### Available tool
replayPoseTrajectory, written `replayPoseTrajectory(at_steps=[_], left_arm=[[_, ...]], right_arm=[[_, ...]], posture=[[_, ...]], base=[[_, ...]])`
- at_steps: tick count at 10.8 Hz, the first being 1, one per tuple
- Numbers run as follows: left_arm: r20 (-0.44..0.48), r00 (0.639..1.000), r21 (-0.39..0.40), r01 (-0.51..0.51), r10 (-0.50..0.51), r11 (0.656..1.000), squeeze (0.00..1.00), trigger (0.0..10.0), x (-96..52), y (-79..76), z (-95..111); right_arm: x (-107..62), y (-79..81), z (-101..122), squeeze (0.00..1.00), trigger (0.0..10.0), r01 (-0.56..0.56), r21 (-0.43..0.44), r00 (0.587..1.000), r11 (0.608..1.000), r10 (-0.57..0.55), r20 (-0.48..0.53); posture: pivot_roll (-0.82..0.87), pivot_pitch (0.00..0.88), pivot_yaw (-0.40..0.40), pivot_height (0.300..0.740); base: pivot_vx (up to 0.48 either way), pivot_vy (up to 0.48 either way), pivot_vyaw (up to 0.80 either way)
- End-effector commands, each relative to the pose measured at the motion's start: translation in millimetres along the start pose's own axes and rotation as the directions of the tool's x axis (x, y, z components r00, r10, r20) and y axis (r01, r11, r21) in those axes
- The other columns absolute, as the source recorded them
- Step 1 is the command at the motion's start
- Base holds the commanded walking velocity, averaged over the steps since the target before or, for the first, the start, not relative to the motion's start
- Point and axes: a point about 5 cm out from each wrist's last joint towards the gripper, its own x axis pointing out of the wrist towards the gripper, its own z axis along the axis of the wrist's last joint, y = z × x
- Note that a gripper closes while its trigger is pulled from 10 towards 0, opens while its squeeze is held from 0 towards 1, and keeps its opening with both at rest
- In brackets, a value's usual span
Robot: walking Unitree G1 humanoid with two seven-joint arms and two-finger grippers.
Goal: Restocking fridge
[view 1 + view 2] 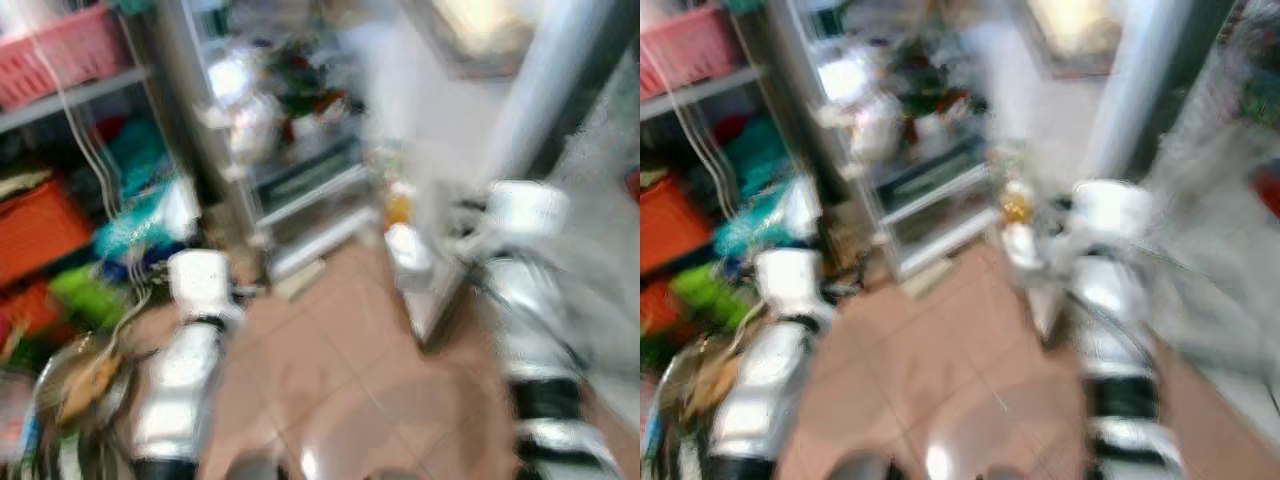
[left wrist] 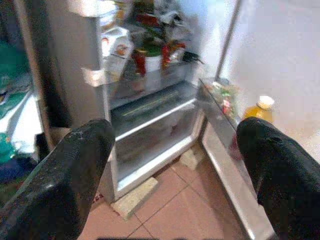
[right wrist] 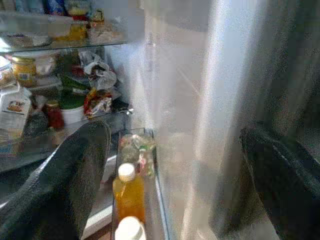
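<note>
2 grippers are raised toward an open fridge (image 2: 150, 115), and both stand released with nothing between their black fingers. The left gripper (image 2: 170, 175) has its fingers (image 2: 65, 185) spread wide in front of the fridge's lower drawers (image 2: 155, 125), above the tan tile floor (image 2: 170, 205). The right gripper (image 3: 190, 175) is likewise spread, facing the inner side of the fridge door (image 3: 200, 100). Just beyond it, a bottle of orange juice (image 3: 129, 192) with a white cap stands in the door shelf (image 3: 157, 190), with a second white cap (image 3: 131, 229) touching or just beside it at the near end and a clear packet (image 3: 136, 149) at the far end. Further in, a glass shelf (image 3: 60, 132) carries a red-lidded jar (image 3: 54, 115), a white tub with a green lid (image 3: 74, 107), a carton (image 3: 15, 112) at the front edge and crumpled bags (image 3: 97, 75); the shelf above holds more jars and boxes, too blurred to tell apart. In the head views, which are blurred, both silver arms (image 1: 185, 370) reach forward, and a rack (image 1: 70, 95) beside the fridge holds a pink basket (image 1: 60, 50) and an orange crate (image 1: 35, 225).
</note>
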Motion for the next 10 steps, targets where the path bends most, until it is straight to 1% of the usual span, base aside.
replayPoseTrajectory(at_steps=[1,2,3,4,5,6,7,8,9,10], left_arm=[[-0.023,0.998,0.024,-0.057,0.058,0.998,0.0,10.0,-6.2,15.5,-3],[-0.023,0.998,0.027,-0.056,0.056,0.998,0.0,10.0,-6.4,15.5,-3],[-0.024,0.998,0.027,-0.056,0.056,0.998,0.0,10.0,-6.5,15.6,-4],[-0.025,0.998,0.027,-0.054,0.055,0.998,0.0,10.0,-6.5,15.3,-4],[-0.027,0.998,0.027,-0.051,0.052,0.998,0.0,10.0,-6.4,15.3,-4],[-0.027,0.998,0.026,-0.052,0.053,0.998,0.0,10.0,-6.3,15.6,-4],[-0.029,0.998,0.026,-0.051,0.051,0.998,0.0,10.0,-6.2,15.2,-4],[-0.031,0.998,0.026,-0.049,0.05,0.998,0.0,10.0,-6.1,14.9,-4],[-0.033,0.998,0.027,-0.045,0.046,0.999,0.0,10.0,-5.7,14.2,-4],[-0.034,0.998,0.027,-0.044,0.045,0.999,0.0,10.0,-5.1,14.1,-4]], right_arm=[[1.7,15.0,5,0.0,10.0,-0.044,0.005,0.999,0.999,0.044,0.028],[0.1,12.5,8,0.0,10.0,-0.042,0.012,0.998,0.999,0.042,0.041],[-5.4,14.3,9,0.0,10.0,-0.072,0.03,0.997,0.997,0.07,0.044],[-10.8,15.6,7,0.0,10.0,-0.092,0.031,0.995,0.995,0.091,0.037],[-21.3,15.0,1,0.0,10.0,-0.114,0.043,0.993,0.993,0.114,0.013],[-28.1,13.2,-4,0.0,10.0,-0.134,0.062,0.991,0.989,0.135,-0.008],[-27.5,3.7,-4,0.0,10.0,-0.085,0.035,0.996,0.996,0.086,-0.014],[-24.4,1.6,-4,0.0,10.0,-0.071,0.035,0.997,0.997,0.071,-0.011],[-11.8,3.0,2,0.0,10.0,-0.077,0.038,0.997,0.996,0.076,0.011],[4.6,7.7,10,0.0,10.0,-0.1,0.035,0.995,0.994,0.099,0.03]], posture=[[0.07,0.076,0.035,0.74],[0.07,0.074,0.034,0.74],[0.06,0.074,0.032,0.74],[0.06,0.074,0.033,0.74],[0.06,0.074,0.032,0.74],[0.06,0.075,0.033,0.74],[0.05,0.077,0.035,0.74],[0.05,0.078,0.037,0.74],[0.06,0.078,0.04,0.74],[0.06,0.078,0.039,0.74]], base=[[0.0,0.0,0.0],[0.0,0.0,0.0],[0.0,0.0,0.0],[0.0,0.0,0.0],[0.0,0.0,0.0],[0.0,0.0,0.0],[0.0,0.0,0.0],[0.0,0.0,0.0],[0.0,0.0,0.0],[0.0,0.0,0.0]])
